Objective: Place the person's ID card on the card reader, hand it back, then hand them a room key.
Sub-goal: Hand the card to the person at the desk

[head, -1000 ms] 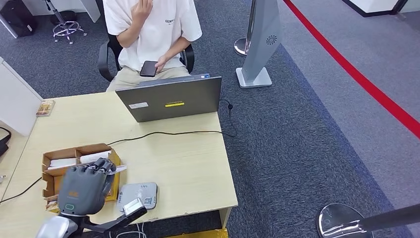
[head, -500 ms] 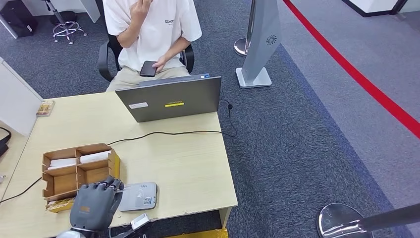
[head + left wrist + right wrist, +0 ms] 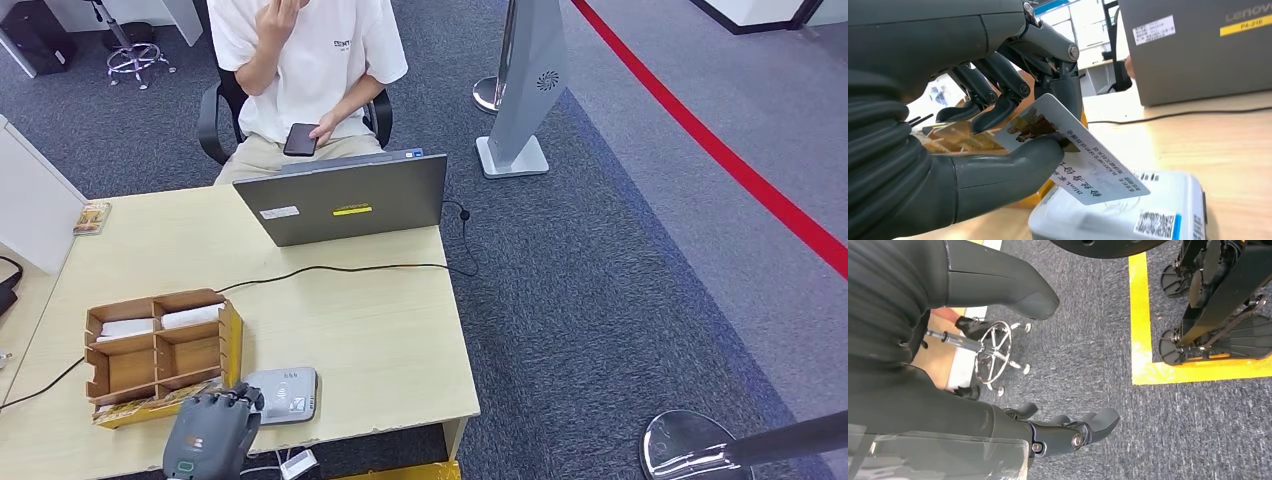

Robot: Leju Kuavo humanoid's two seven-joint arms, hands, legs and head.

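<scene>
With the ID card pinched in left hand just above the card reader, lower flat onto its top; right hand hangs empty, fingers loose

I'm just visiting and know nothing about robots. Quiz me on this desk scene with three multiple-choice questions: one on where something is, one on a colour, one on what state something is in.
1. Where is the card reader?
A. at the table's near edge, beside the cardboard organiser
B. on top of the laptop
C. on the carpet

2. What colour is the sticker on the back of the laptop?
A. green
B. yellow
C. pink

3. What is the left robot hand doing?
A. holding nothing, spread flat
B. holding a phone
C. pinching a printed card

Answers:
1 A: the head view shows the reader by the organiser near the table's front edge.
2 B: a yellow strip shows on the grey lid.
3 C: the left wrist view shows the card between thumb and fingers, just above the reader.
</scene>
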